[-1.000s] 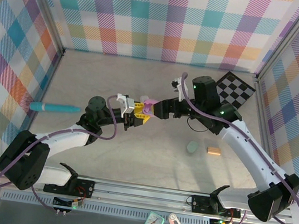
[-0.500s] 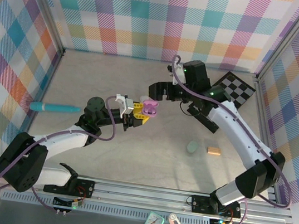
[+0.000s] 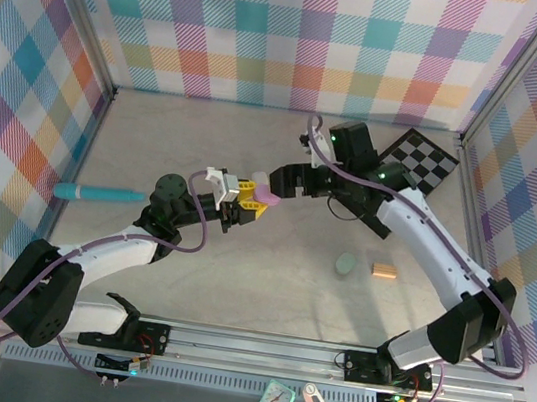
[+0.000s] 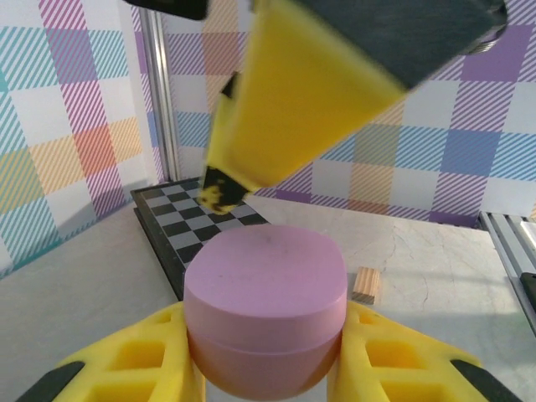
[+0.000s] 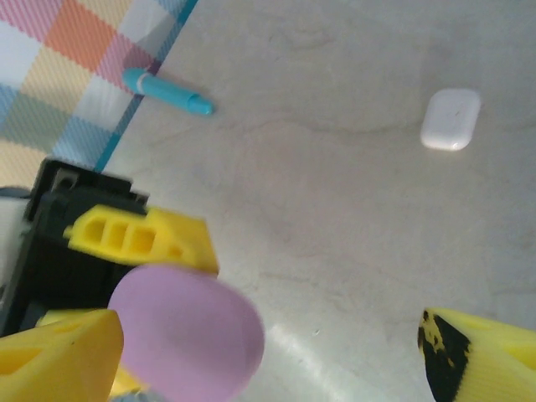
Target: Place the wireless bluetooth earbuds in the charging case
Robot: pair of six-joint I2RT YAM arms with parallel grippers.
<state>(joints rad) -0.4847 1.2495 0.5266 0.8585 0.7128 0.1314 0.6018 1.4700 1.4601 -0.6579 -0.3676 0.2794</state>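
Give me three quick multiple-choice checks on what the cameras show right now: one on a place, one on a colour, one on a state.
1. Place: the teal pen lies on the table's
A) left side
B) right side
C) near edge, between the arm bases

2. Colour: the charging case between the left gripper's fingers is
A) white
B) lilac
C) mint green

3. State: the right gripper's fingers are
A) shut on the charging case
B) open, wide apart
C) shut on nothing

Answers:
1 A: the top view shows the pen out beyond the left arm, towards the left wall.
2 B: the left wrist view shows its lilac shell clamped between the yellow fingers.
3 B: the right wrist view shows a wide gap between its two fingers.
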